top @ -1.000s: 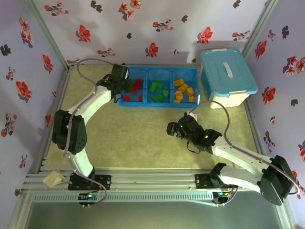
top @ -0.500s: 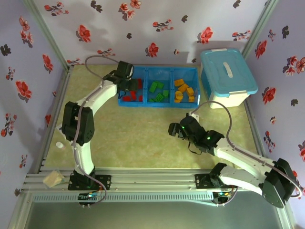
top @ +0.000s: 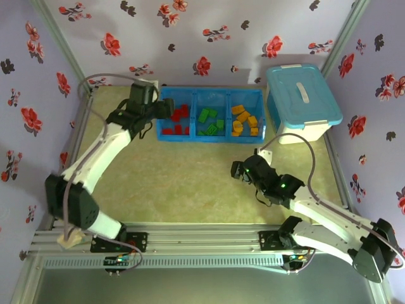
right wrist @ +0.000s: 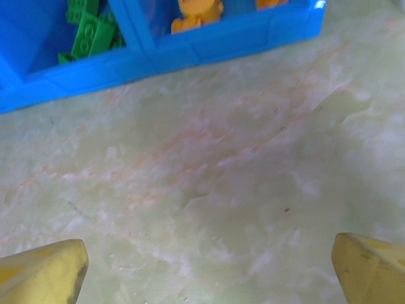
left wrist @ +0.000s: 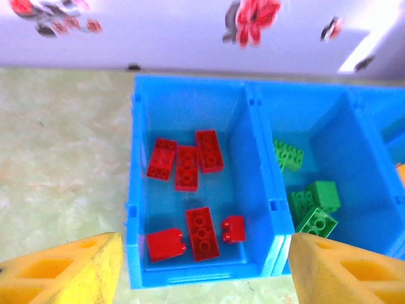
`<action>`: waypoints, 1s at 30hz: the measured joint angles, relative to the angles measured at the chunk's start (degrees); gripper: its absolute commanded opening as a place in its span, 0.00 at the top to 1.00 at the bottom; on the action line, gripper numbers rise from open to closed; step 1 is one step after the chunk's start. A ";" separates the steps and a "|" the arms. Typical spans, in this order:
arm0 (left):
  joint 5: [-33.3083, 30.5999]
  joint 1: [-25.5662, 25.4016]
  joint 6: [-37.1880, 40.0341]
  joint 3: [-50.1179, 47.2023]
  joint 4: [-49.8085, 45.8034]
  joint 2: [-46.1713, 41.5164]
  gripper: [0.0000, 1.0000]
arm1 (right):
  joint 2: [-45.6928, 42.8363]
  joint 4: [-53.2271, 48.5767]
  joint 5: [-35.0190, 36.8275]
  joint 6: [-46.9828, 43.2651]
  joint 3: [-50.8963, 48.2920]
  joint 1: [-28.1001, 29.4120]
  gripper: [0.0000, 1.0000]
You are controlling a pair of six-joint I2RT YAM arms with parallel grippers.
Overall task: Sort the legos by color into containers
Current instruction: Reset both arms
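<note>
Judging from how things lie, the sorting looks finished or very nearly so: every brick I can make out sits in a compartment of its own colour in the blue tray [top: 209,139]. The red bricks [left wrist: 201,233] fill the left compartment, about six of them lying flat or on edge. The green bricks [left wrist: 316,196] are in the middle one and the orange bricks [top: 245,120] in the right one. What might be left is at most a last check, since a brick hidden under an arm cannot be ruled out.

The left fingers [left wrist: 69,272] are spread wide and hold nothing, hovering above the near edge of the red compartment. The right fingers [right wrist: 38,272] are also wide apart and empty, over bare counter [right wrist: 209,190] in front of the tray, with its front wall near the top of their view.

The bricks are hard, glossy plastic, rectangular, with round studs on top, some two by four, some shorter. The tray is smooth, bright-blue moulded plastic with thin upright dividers and a low rim. The counter has a matt, marbled yellow-green surface with faint pinkish veins. A taller light-blue lidded tub [top: 302,95] with a white handle stands just right of the tray, shut.
</note>
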 measured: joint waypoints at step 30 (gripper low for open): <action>-34.05 -1.03 11.34 -50.99 22.10 -32.30 0.00 | -31.23 16.22 35.43 -37.83 -18.99 -3.80 0.01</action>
